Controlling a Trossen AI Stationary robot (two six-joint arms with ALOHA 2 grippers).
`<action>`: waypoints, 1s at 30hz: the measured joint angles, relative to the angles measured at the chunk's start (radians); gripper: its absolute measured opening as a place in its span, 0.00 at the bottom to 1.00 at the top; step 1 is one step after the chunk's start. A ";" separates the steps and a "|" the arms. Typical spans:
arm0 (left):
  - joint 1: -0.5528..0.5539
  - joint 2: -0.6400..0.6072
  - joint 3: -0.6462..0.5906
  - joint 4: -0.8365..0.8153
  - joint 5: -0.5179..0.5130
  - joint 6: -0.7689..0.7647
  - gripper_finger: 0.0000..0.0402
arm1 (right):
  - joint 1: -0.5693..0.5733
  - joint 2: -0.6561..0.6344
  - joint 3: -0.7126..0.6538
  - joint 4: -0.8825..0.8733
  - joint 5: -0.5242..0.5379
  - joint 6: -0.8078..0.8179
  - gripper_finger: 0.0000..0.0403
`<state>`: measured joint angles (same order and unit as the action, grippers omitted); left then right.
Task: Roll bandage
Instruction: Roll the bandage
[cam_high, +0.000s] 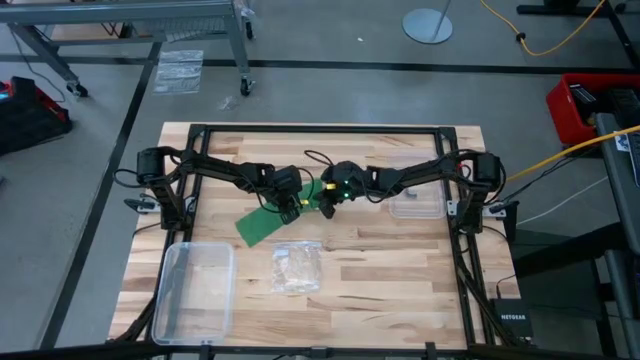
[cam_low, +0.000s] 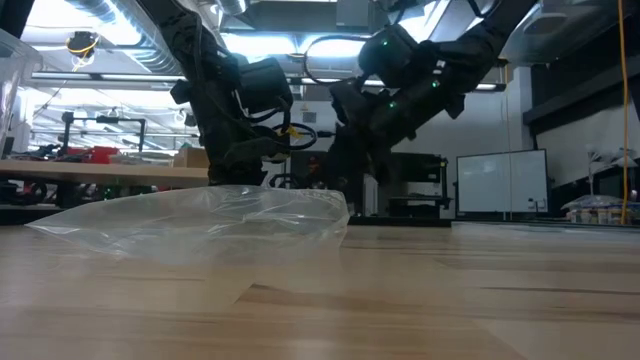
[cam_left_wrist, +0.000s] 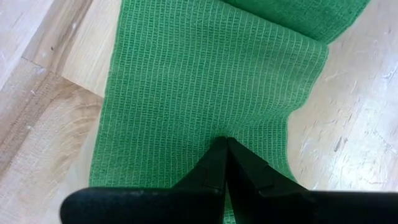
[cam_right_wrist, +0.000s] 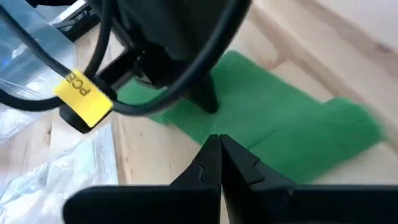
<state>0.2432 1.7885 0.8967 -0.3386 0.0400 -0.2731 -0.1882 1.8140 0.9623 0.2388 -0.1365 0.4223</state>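
I see my left gripper (cam_left_wrist: 225, 142) shut tight, its tips pressing down on the bandage (cam_high: 268, 222) and holding nothing. My right gripper (cam_right_wrist: 219, 138) is shut too, right at the strip's other end, just beside the left one; I cannot tell if it touches. The bandage lies mid-table with one end folded over, running slantwise from the grippers toward the box (cam_high: 195, 290), near the bag (cam_high: 296, 267).
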 joint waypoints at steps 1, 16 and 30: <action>0.000 0.000 0.000 0.000 0.000 0.000 0.00 | -0.006 -0.012 0.000 -0.032 0.016 -0.010 0.00; 0.000 0.000 0.000 0.000 0.001 -0.003 0.00 | -0.015 -0.034 0.000 -0.276 0.258 -0.002 0.00; 0.001 0.000 0.000 -0.001 0.002 -0.008 0.00 | -0.014 0.083 0.000 -0.199 0.210 0.064 0.00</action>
<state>0.2440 1.7885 0.8970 -0.3398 0.0415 -0.2810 -0.2024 1.8972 0.9619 0.0403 0.0734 0.4864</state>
